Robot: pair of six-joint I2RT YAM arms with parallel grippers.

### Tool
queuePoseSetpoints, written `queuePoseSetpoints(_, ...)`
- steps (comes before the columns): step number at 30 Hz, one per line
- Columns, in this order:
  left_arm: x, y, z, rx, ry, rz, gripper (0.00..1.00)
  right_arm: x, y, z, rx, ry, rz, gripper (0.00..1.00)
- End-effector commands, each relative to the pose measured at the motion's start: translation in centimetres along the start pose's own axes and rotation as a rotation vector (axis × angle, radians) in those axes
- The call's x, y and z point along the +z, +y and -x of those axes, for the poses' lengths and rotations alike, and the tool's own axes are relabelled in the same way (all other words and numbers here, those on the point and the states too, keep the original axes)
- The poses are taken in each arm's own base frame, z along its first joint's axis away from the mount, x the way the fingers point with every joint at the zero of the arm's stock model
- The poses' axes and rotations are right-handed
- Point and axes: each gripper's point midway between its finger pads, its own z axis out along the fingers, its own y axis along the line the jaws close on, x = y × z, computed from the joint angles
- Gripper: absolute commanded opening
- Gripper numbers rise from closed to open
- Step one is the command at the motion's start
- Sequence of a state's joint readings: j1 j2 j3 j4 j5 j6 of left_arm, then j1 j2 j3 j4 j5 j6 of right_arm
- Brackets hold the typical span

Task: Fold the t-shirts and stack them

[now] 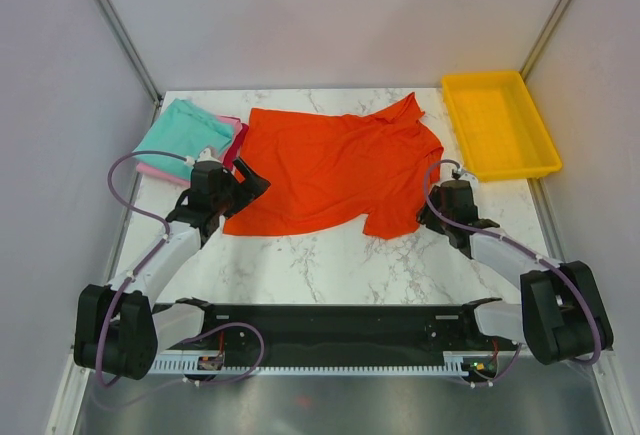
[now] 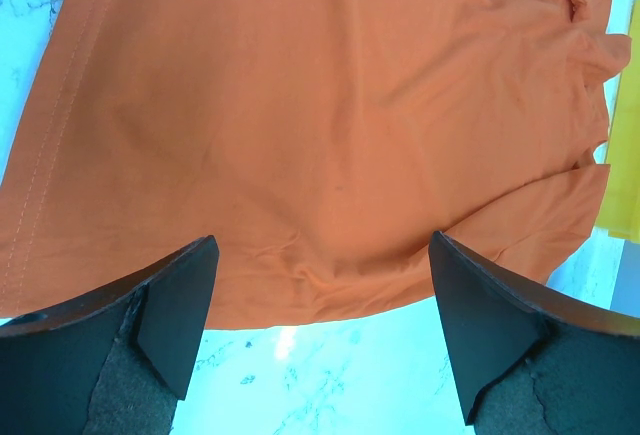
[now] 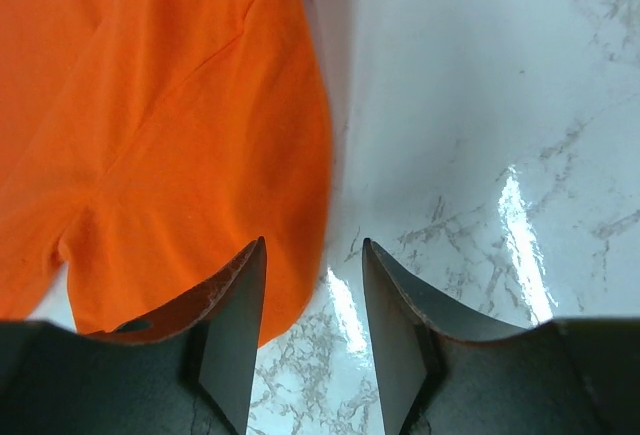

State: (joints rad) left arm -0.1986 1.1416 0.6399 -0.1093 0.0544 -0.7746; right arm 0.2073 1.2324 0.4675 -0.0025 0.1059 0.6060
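The orange-red t-shirt (image 1: 330,170) lies spread out and a little rumpled on the marble table, collar toward the back right. A folded teal t-shirt (image 1: 180,133) lies at the back left on top of a pink one (image 1: 150,169). My left gripper (image 1: 250,181) is open and empty at the shirt's left edge; in the left wrist view (image 2: 322,295) the orange cloth (image 2: 320,115) fills the space ahead and its edge runs between the fingers. My right gripper (image 1: 430,211) is open and empty at the shirt's right sleeve; in the right wrist view (image 3: 313,285) the sleeve's edge (image 3: 200,175) lies by the left finger.
A rigid yellow tray (image 1: 497,125) stands at the back right. Bare marble (image 1: 330,265) lies between the shirt and the arms' bases. Grey walls close in the left, right and back sides.
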Motion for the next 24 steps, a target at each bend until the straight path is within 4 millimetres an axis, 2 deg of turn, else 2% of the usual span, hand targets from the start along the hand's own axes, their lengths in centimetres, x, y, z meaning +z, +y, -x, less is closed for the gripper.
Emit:
queuePoseSetpoints(1, -0.2, -0.8, 1.0, 0.049, -0.038, -0.036, 0.93, 0.2, 1.2, 0.3, 0.004, -0.017, 0.042, 0.50)
queuePoseSetpoints(9, -0.2, -0.8, 1.0, 0.047, -0.040, -0.033, 0.93, 0.4, 1.7, -0.7, -0.008, 0.026, 0.040, 0.47)
queuePoseSetpoints(15, -0.2, -0.8, 1.1, 0.047, -0.042, -0.027, 0.93, 0.9, 2.6, -2.3, -0.014, 0.076, 0.064, 0.42)
queuePoseSetpoints(17, -0.2, -0.7, 1.1, 0.048, -0.042, -0.025, 0.93, 0.9, 2.7, -2.5, -0.019, 0.086, 0.067, 0.30)
queuePoseSetpoints(18, -0.2, -0.7, 1.1, 0.048, -0.044, -0.026, 0.93, 0.8, 2.8, -2.4, -0.021, 0.083, 0.069, 0.18)
queuePoseSetpoints(20, -0.2, -0.7, 1.1, 0.048, -0.041, -0.024, 0.93, 0.0, 3.0, -1.6, -0.020, 0.050, 0.078, 0.09)
queuePoseSetpoints(22, -0.2, -0.7, 1.1, 0.048, -0.040, -0.023, 0.93, -1.0, 2.6, -1.6, -0.024, 0.044, 0.077, 0.08)
queuePoseSetpoints(23, -0.3, -0.8, 1.2, 0.048, -0.043, -0.026, 0.93, -2.0, 3.1, -0.5, -0.013, 0.001, 0.097, 0.08)
queuePoseSetpoints(24, -0.3, -0.9, 1.2, 0.048, -0.041, -0.028, 0.93, -2.7, 2.6, -0.4, -0.012, 0.001, 0.075, 0.08)
